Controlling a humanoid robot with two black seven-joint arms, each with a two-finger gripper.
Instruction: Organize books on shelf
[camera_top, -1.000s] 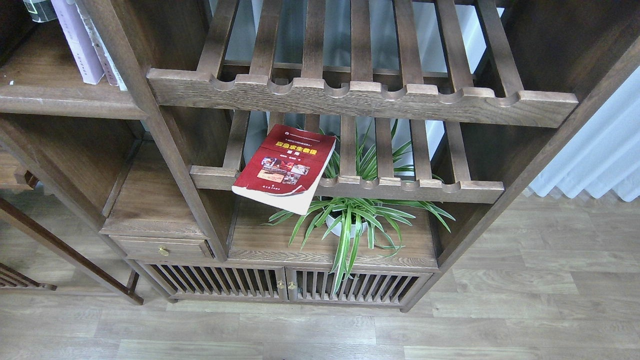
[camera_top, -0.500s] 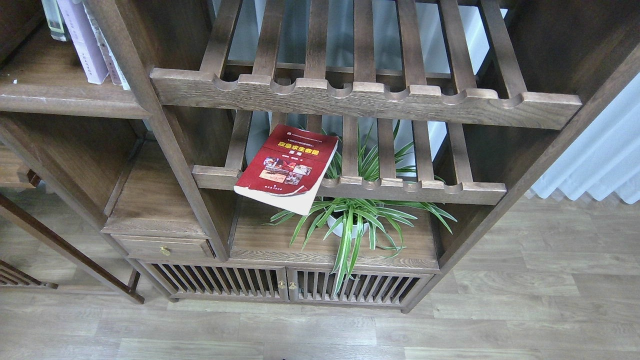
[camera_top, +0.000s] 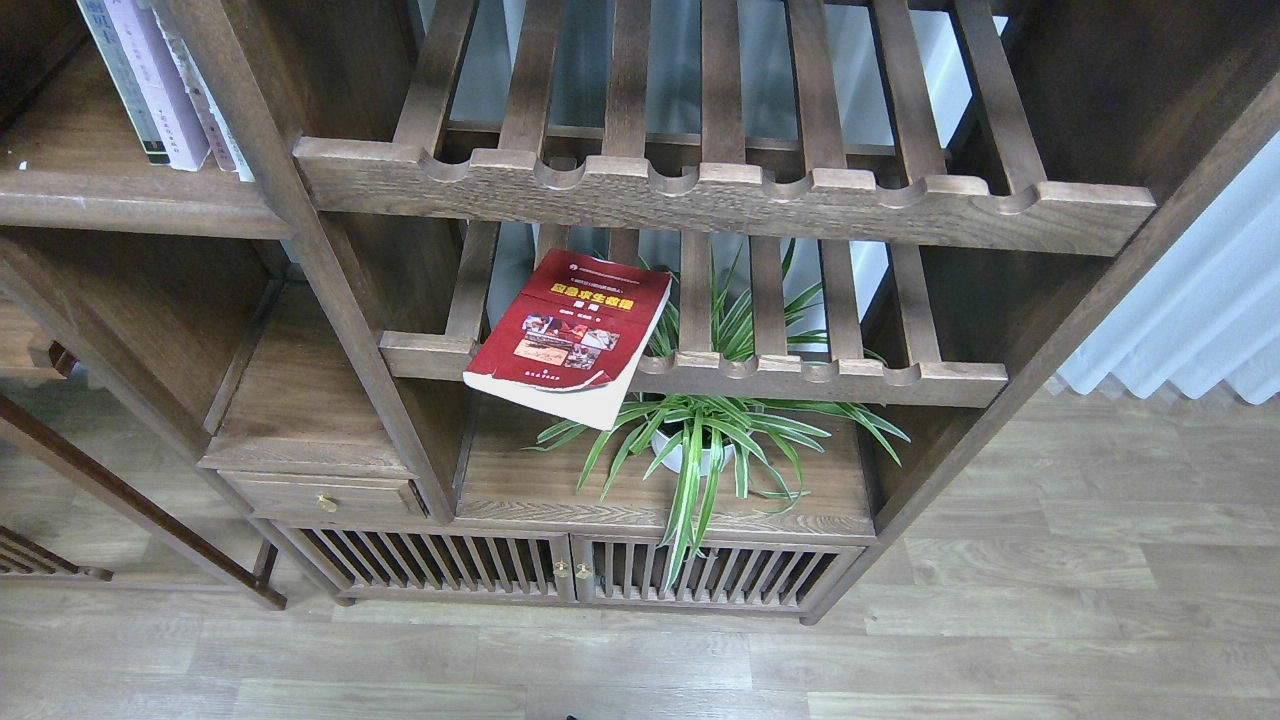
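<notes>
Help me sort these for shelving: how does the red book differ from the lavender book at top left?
The red book lies flat, cover up, on the lower slatted rack, overhanging its front rail; the lavender book stands upright, spine out, on the solid shelf. The red book sits alone; the lavender book has neighbours. Both are paperbacks.

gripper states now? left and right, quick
Left: not in the head view, cannot be told.
Right: not in the head view, cannot be told.
</notes>
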